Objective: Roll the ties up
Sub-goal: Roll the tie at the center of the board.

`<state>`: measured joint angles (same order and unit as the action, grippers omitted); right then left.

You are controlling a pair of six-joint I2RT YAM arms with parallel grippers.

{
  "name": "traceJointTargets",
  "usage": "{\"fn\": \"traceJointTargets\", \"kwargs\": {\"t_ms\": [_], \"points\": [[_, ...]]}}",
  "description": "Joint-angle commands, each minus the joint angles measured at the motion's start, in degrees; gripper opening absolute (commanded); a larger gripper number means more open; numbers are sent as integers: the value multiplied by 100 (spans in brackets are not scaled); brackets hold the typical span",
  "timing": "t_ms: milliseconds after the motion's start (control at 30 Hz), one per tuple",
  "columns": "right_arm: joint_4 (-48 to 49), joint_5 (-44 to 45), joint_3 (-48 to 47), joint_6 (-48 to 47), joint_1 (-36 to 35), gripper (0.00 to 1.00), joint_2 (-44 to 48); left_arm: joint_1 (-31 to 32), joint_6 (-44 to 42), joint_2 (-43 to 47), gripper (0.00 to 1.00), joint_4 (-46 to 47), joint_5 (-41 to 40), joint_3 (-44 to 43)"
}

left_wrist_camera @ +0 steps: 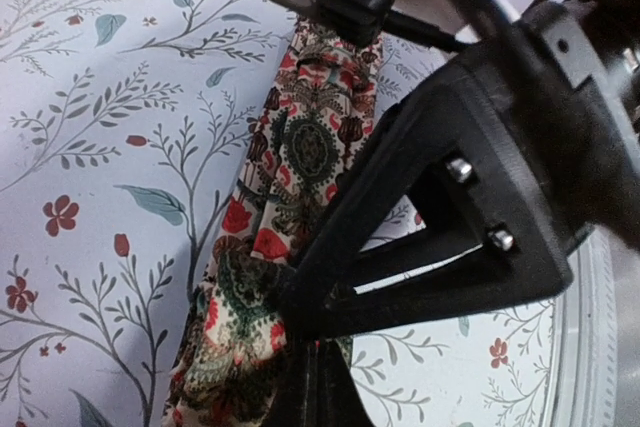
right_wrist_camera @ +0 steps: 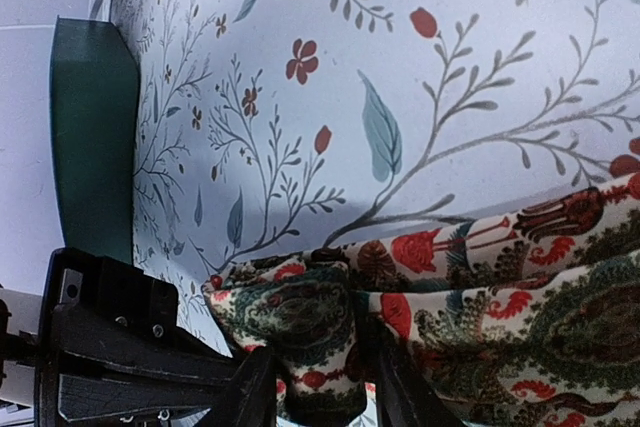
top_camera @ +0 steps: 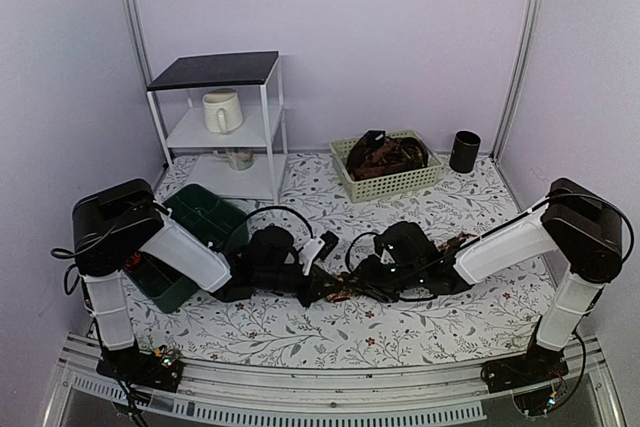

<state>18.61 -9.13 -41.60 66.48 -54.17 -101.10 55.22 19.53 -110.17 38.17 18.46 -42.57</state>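
**A:** At the middle of the table [top_camera: 300, 332], where the two arms meet, what is in hand?

**B:** One patterned tie [left_wrist_camera: 300, 157] lies on the floral cloth between them. The left gripper [left_wrist_camera: 312, 377] is pressed together on it and pinches the fabric into a bunch.

**A:** And the other side?

**B:** The right gripper [right_wrist_camera: 325, 397] has its fingers [right_wrist_camera: 250, 392] part-spread on either side of a doubled-over end of the tie, and the fold fills the gap. Whether they squeeze it or only flank it, I cannot tell.

**A:** So which step is this?

**B:** By my reading, the very start of the roll. The end is folded into a first turn, no coil exists yet, and the length that shows lies rumpled.

**A:** What does the next move call for?

**B:** I judge one gripper must anchor the strip while the other turns the fold over along the length, with the edges lined up so the coil does not skew. Soft cloth like this will likely spring open if released too soon.

**A:** Any more ties?

**B:** A dark heap sits in the pale basket [top_camera: 395, 185] at the back, but it is too small to say for sure.
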Motion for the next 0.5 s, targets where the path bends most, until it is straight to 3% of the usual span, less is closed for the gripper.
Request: {"fn": "traceJointTargets", "kwargs": {"t_ms": [0, 233, 467], "points": [[-885, 300, -330, -542, -47, 38, 416, -11, -179, -150, 0, -343, -158, -85], [-1246, 410, -475, -998, -4, 43, 541, -13, -204, -198, 0, -420, -183, -129], [-1464, 206, -816, -1430, 115, 39, 163, -18, -197, -198, 0, -418, -259, -138]]}}
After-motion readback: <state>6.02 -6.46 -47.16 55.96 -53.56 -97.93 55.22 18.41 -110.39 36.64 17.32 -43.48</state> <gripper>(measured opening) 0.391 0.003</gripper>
